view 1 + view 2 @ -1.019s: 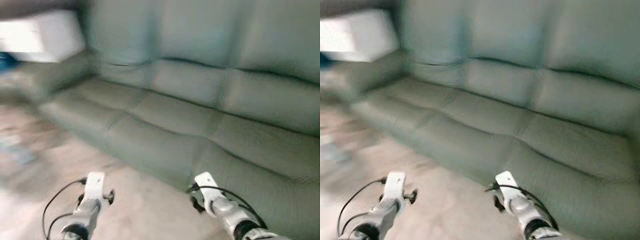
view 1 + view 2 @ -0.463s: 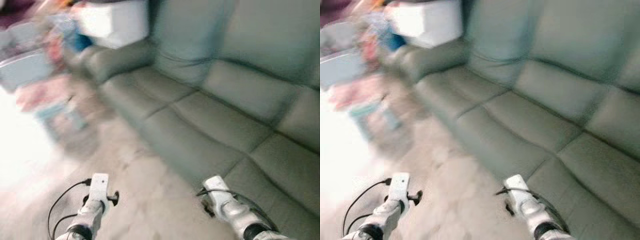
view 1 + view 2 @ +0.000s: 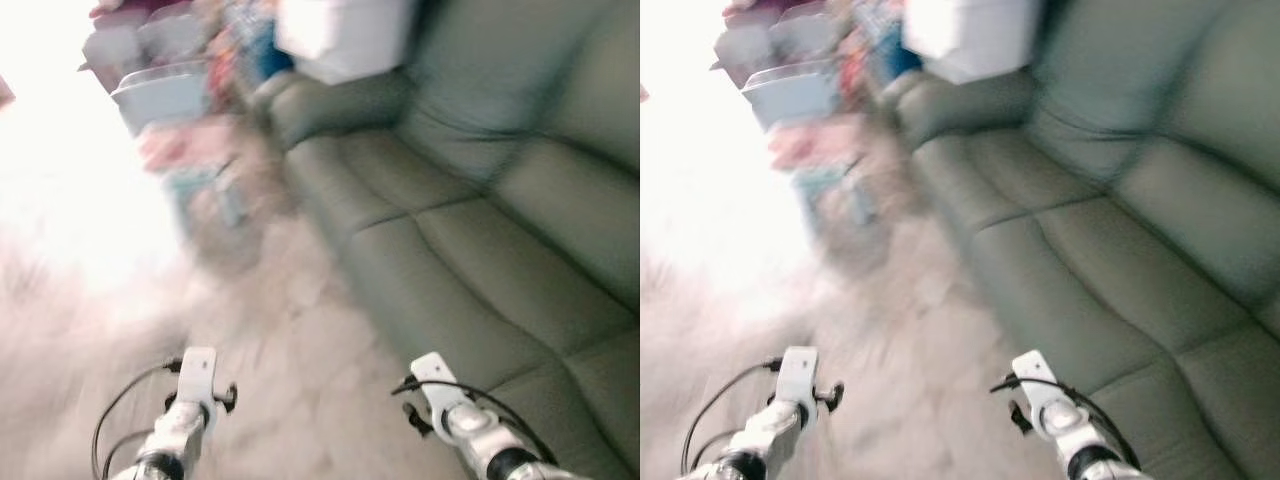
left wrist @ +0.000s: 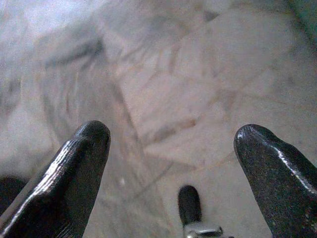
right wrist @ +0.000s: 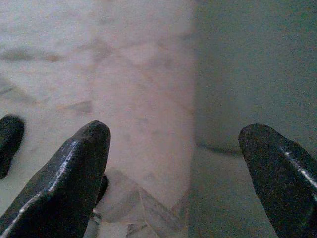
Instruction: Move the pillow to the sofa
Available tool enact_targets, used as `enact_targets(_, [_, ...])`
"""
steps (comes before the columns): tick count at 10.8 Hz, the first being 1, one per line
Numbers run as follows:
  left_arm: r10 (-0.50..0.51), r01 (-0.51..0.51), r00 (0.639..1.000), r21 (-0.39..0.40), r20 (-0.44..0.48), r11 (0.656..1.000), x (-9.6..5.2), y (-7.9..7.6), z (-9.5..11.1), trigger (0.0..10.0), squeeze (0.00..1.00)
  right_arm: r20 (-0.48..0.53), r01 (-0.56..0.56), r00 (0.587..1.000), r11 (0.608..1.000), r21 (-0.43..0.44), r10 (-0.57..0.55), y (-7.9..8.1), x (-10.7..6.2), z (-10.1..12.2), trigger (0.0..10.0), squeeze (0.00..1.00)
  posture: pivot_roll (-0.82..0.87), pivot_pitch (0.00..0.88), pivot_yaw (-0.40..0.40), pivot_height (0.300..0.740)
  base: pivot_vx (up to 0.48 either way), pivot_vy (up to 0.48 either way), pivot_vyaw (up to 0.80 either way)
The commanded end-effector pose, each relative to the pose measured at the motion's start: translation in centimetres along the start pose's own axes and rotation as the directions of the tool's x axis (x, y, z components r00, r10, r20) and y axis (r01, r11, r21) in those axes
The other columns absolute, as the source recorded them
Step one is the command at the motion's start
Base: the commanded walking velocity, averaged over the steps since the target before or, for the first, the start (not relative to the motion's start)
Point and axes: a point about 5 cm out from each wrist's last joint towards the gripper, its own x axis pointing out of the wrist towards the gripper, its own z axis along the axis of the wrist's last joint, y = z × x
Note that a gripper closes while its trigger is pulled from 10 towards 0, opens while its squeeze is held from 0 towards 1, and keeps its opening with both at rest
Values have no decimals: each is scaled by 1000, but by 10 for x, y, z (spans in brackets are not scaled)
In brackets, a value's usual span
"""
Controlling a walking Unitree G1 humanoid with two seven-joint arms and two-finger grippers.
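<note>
Ahead and to the right, grey-green sofa [image 3: 470, 230] runs along pale marbled floor [image 3: 290, 380]; head views blurred. White blocky shape, possibly a storage box, sits on the far armrest, well apart from both grippers. Left gripper [image 4: 171, 144] and right gripper [image 5: 173, 148] hang low over floor, fingers spread apart, empty.

No text, label, brand or number can be read anywhere; the head views are blurred.
</note>
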Motion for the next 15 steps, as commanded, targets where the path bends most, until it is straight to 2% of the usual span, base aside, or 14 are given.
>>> enact_targets(1, [29, -29, 999, 4, -16, 1000, -1, 9, -3, 10000, 0, 27, -21, 999, 1000, -12, 21, 8, 2, 10, 10000, 0, -200, 31, 41, 740, 0, 0, 800])
enact_targets(3, [26, -26, 1000, -1, -17, 1000, -1, 8, -3, 10000, 0, 35, -23, 999, 1000, 12, 22, 8, 2, 10, 10000, 0, -202, 34, 38, 740, 0, 0, 800])
enact_targets(11, [39, -39, 999, -26, -28, 999, -1, 11, -4, 10000, 0, 36, -23, 999, 999, 23, 23, 8, 1, 9, 10000, 0, -204, 38, 38, 740, 30, 0, 0])
enact_targets(12, [37, -38, 999, -24, -30, 999, -1, 11, -4, 10000, 0, 38, -25, 999, 1000, 3, 24, 8, 1, 9, 10000, 0, -204, 39, 37, 740, 0, 0, 0])
enact_targets(15, [37, -38, 999, -27, -33, 999, -1, 11, -5, 10000, 0, 38, -30, 999, 1000, -7, 30, 9, 1, 9, 10000, 0, -204, 40, 37, 740, 90, 0, 731])
